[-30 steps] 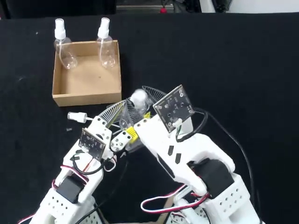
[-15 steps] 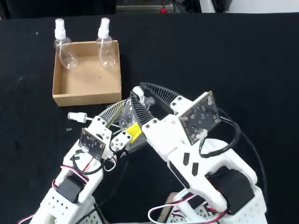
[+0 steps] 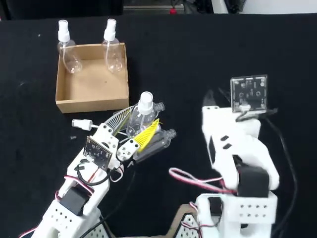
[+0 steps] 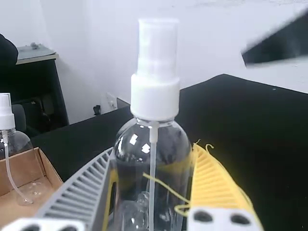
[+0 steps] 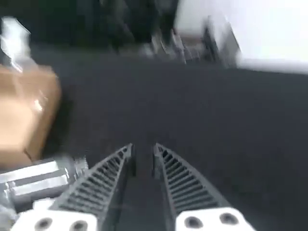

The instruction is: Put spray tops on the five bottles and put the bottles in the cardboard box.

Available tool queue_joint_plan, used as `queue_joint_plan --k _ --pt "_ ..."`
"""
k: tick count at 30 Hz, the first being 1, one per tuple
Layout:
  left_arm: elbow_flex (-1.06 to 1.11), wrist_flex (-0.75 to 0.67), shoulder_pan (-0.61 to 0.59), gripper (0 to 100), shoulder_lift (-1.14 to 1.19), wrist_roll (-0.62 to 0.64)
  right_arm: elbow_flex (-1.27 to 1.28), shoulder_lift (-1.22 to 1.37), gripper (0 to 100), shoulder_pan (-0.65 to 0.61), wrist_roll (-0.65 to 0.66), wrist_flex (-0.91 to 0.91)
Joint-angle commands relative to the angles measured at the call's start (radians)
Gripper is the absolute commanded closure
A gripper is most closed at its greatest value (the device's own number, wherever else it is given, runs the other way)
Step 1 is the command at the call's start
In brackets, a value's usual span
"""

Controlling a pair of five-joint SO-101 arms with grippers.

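My left gripper (image 3: 139,124) is shut on a clear bottle (image 3: 137,120) held upright, with a white spray top (image 3: 145,102) on its neck. In the left wrist view the bottle (image 4: 144,144) stands between the grey and yellow fingers (image 4: 211,178), its spray top (image 4: 155,72) above them. Two clear bottles without tops (image 3: 159,141) (image 3: 157,106) lie beside that gripper. A loose spray top (image 3: 81,124) lies on the black table. Two topped bottles (image 3: 67,52) (image 3: 113,52) stand in the cardboard box (image 3: 91,101). My right gripper (image 5: 143,149) is slightly open and holds nothing, off to the right (image 3: 214,96).
The box (image 5: 24,110) sits at the far left of the black table. Open black cloth (image 3: 223,54) stretches to the right and behind the arms. Red and white cables (image 3: 193,176) hang near the right arm's base.
The right arm has let go of the spray top and swung away to the right. The left gripper has kept still with the bottle, which now carries the top.
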Motion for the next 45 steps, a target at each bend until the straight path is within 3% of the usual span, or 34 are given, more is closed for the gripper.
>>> queue_joint_plan --k 1,9,18,23,27,35,45 --pt "0.022 0.005 0.001 89 -0.005 -0.003 0.124 -0.024 93.6 0.071 0.005 -0.092" --pt "0.022 0.008 -0.007 89 -0.009 -0.003 0.423 -0.025 93.6 0.025 0.003 -0.259" --pt "0.022 0.055 -0.262 89 -0.012 0.029 0.615 -0.027 93.5 -0.052 0.003 -0.479" --pt "0.018 -0.224 -0.417 89 -0.012 0.110 0.638 -0.025 93.6 -0.124 0.003 -0.486" --pt "0.015 -0.397 -0.437 89 -0.003 0.123 0.650 -0.033 93.6 -0.135 0.005 -0.488" --pt "-0.176 -0.301 -0.438 89 0.012 0.124 0.651 -0.031 93.6 -0.135 0.005 -0.488" --pt "-0.515 -0.304 -0.444 89 0.517 0.118 0.653 -0.031 93.8 -0.130 0.005 -0.488"
